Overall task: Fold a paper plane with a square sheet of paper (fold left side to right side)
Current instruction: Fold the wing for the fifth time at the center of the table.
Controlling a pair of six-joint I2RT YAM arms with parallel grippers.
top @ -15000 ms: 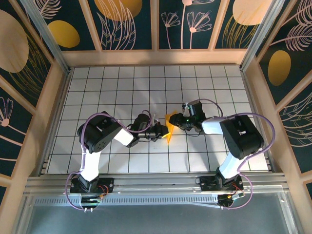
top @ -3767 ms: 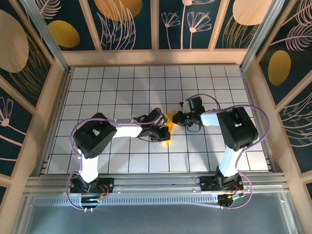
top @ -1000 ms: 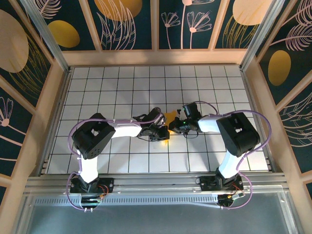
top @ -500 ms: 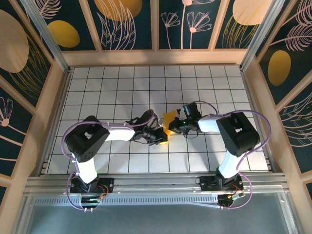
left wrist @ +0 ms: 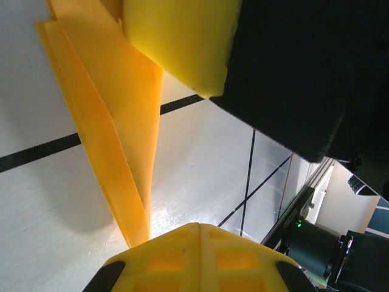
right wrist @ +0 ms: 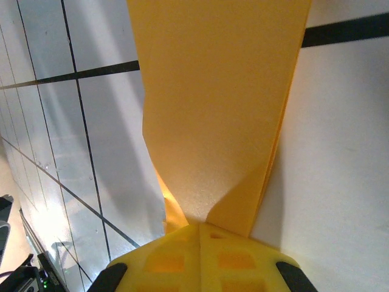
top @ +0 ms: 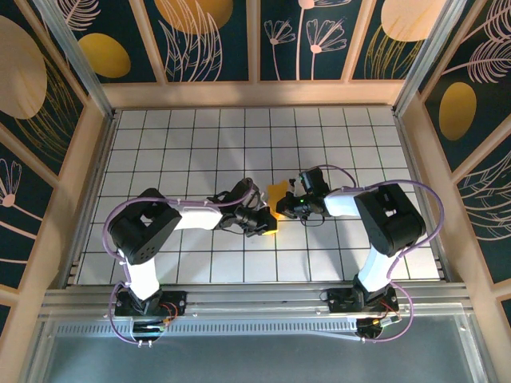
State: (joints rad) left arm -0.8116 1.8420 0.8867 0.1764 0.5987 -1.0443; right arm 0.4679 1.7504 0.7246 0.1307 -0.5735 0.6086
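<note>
The orange-yellow paper plane [top: 279, 194] is a narrow, layered, pointed strip on the white grid table, about two tiles long. My right gripper [top: 281, 211] is shut on it; in the right wrist view the paper [right wrist: 219, 91] buckles into the seam of the yellow jaws [right wrist: 200, 226]. My left gripper [top: 266, 226] is shut at the strip's near, pointed end. In the left wrist view the paper's tip [left wrist: 115, 121] runs down beside the closed jaws [left wrist: 199, 226], left of their seam. One yellow pad of the right gripper's fingers [left wrist: 182, 36] presses the paper above.
The two grippers sit within one tile of each other at the table's middle. Wooden frame walls [top: 84, 171] with dark floral panels close in the left, right and back. A metal rail [top: 255, 299] runs along the near edge by the arm bases.
My left gripper is shut, as before, and has shifted a little at the same height. The right arm and the paper have hardly moved.
</note>
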